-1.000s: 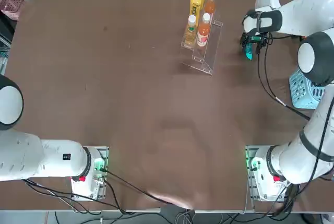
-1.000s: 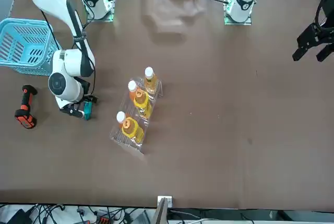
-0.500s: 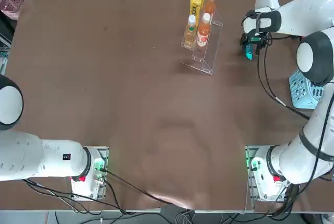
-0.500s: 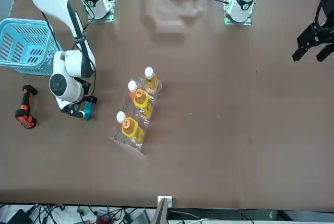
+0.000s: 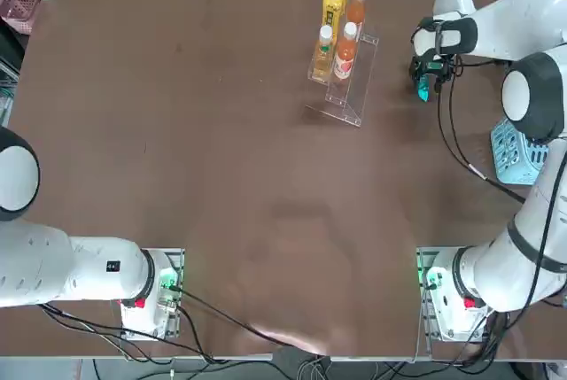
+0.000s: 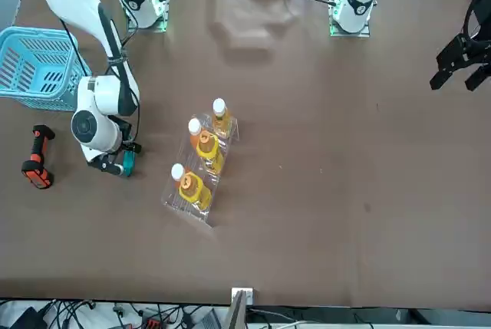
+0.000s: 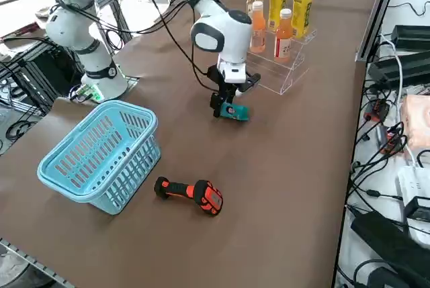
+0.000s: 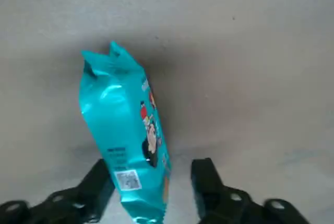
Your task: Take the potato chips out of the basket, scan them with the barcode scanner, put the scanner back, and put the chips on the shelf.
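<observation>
The right gripper (image 8: 151, 192) sits low over the worktop (image 5: 221, 176), fingers spread around the potato chips (image 8: 128, 135), near the shelf (image 5: 345, 79).

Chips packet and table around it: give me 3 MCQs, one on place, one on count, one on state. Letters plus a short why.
1. Where is the barcode scanner?
A. In the basket
B. On the table beside the basket
C. On the shelf

2. How many bottles stand on the shelf?
A. Two
B. Five
C. Six

3. What is between the right gripper fingers?
A. The potato chips
B. A bottle
C. Nothing

Answers: 1 B, the scanner lies on the brown tabletop by the basket. 2 B, five capped bottles show in the side view. 3 A, the wrist view shows the teal packet's end between the fingers.
</observation>
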